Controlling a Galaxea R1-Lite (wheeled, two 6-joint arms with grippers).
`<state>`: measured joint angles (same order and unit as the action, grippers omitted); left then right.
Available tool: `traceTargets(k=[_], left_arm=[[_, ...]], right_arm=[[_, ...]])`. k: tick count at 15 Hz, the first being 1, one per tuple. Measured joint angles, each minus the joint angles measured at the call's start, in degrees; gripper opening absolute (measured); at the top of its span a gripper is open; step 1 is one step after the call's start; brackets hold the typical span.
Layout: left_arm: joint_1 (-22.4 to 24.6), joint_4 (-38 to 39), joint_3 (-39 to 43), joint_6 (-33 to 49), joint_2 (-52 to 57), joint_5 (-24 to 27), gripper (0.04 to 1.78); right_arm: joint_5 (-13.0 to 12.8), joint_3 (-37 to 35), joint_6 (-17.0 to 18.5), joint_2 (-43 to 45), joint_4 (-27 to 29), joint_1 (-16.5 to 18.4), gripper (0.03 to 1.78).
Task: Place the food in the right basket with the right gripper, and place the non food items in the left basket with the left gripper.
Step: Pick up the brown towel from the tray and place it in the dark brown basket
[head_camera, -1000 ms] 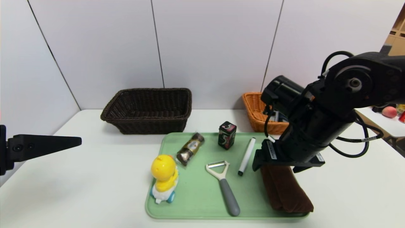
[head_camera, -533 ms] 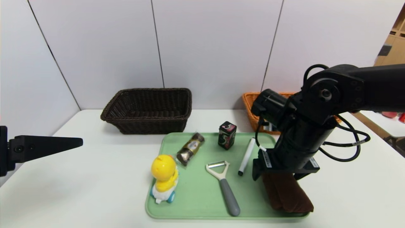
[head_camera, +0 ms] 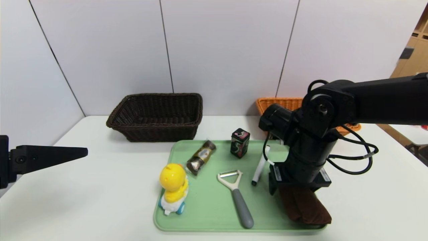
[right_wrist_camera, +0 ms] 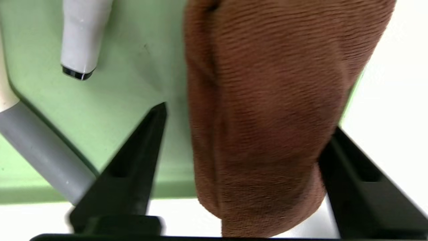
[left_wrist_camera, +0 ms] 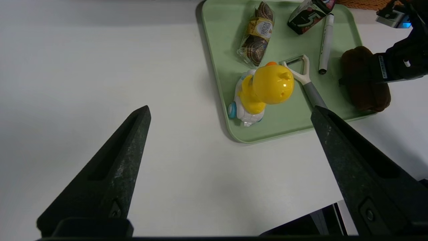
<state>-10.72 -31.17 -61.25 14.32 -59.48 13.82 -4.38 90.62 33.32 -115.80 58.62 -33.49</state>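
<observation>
The folded brown cloth is lying at the green tray's right edge, long axis running toward the robot. The right gripper is straddling it across that axis, fingers parted, 1 each side, not yet clamping.

The right arm reaches in from the right side, its forearm level and its wrist bent straight down, so the right gripper points at the surface below. Its two fingers stand apart on either side of a folded brown cloth, low around it; whether the pads already press on it is hard to judge. The left gripper hangs out at the far left, level and pointing inward, its fingers spread wide with nothing between them.
</observation>
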Motion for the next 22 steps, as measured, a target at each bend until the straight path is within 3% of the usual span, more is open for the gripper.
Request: traceTargets(k=[5, 7, 12, 16, 17, 19, 22], left_arm=[[0.0, 0.0, 1.0, 0.1, 0.0, 0.8, 1.69], [0.0, 0.1, 1.2, 0.2, 0.1, 0.8, 1.69], [0.1, 0.1, 1.2, 0.2, 0.2, 0.8, 1.69], [0.1, 0.1, 1.1, 0.2, 0.4, 0.8, 1.69], [0.1, 0.0, 1.0, 0.3, 0.4, 0.7, 1.69], [0.1, 0.2, 0.8, 0.2, 0.4, 0.2, 1.69], [0.1, 0.1, 0.9, 0.2, 0.7, -0.1, 1.69]], right_arm=[[0.4, 0.0, 0.3, 0.0, 0.1, -0.2, 0.78], [0.8, -0.1, 0.5, 0.8, 0.1, -0.2, 0.34], [0.9, 1.0, -0.5, 7.6, 0.1, -0.5, 0.34], [1.9, 15.4, -3.4, 12.1, -1.4, -0.9, 0.34], [2.0, 18.6, -5.1, 12.6, -4.0, -1.4, 0.34], [0.8, 21.0, -8.2, 12.5, -14.7, -2.6, 0.34], [-3.5, 21.3, -14.3, 7.5, -41.6, -5.0, 0.34]])
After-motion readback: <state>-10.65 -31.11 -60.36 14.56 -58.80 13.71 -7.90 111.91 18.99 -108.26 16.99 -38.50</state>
